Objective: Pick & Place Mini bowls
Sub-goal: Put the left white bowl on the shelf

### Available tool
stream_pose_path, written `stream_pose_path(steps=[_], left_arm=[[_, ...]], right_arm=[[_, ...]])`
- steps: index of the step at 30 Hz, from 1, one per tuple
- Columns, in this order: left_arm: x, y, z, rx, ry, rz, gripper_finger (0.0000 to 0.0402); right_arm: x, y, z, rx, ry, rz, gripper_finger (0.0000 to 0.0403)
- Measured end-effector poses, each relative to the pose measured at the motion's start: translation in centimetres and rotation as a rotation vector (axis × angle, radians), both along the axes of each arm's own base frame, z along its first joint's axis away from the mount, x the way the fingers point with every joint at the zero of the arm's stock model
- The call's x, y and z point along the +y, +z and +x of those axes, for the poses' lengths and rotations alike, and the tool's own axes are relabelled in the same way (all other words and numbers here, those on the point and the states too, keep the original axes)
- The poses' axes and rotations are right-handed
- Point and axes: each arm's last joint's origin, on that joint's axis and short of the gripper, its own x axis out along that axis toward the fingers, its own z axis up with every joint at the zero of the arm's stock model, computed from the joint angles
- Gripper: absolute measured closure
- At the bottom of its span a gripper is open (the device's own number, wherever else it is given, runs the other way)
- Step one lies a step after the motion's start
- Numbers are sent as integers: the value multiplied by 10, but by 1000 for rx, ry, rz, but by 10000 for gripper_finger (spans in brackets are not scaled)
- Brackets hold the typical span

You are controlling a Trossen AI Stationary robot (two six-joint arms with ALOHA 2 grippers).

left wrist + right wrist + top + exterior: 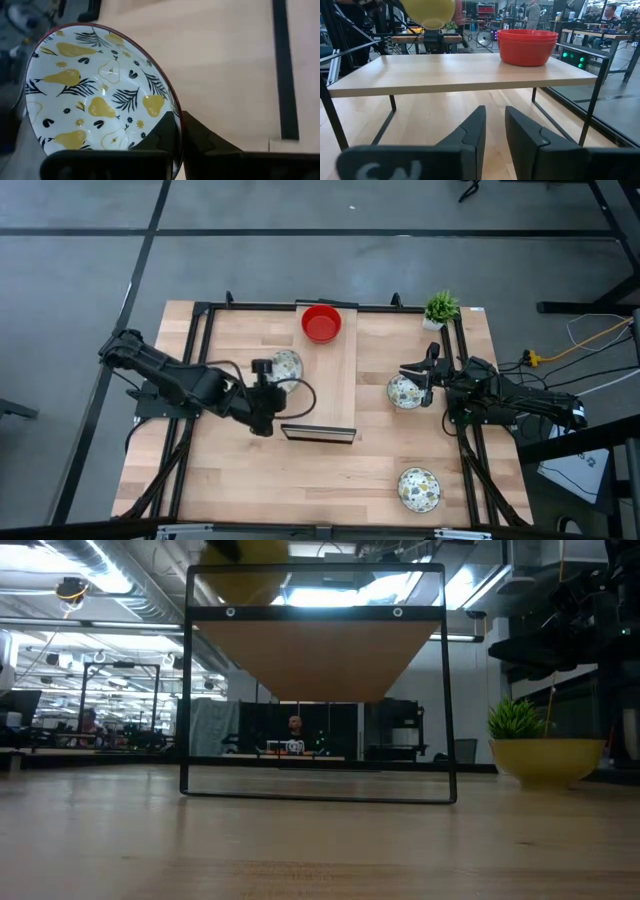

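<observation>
Patterned bowl (95, 95) in left claw (179, 131), beside raised shelf (335, 370).

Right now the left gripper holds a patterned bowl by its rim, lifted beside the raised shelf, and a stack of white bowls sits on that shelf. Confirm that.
Not quite. The bowls on the raised shelf are red, not white: the right wrist view shows the red stack. The rest stands: the left gripper grips the patterned bowl by its rim.
</observation>
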Motion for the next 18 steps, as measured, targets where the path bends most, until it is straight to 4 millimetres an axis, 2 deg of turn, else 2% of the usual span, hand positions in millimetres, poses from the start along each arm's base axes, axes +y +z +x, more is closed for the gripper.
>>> stream_pose_path(steps=[10,18], left_arm=[[20,4,17,-11,-112,-33,395],[24,9,25,-44,-213,-28,395]], right_arm=[[0,0,0,0,0,0,328],[0,0,0,0,0,0,328]])
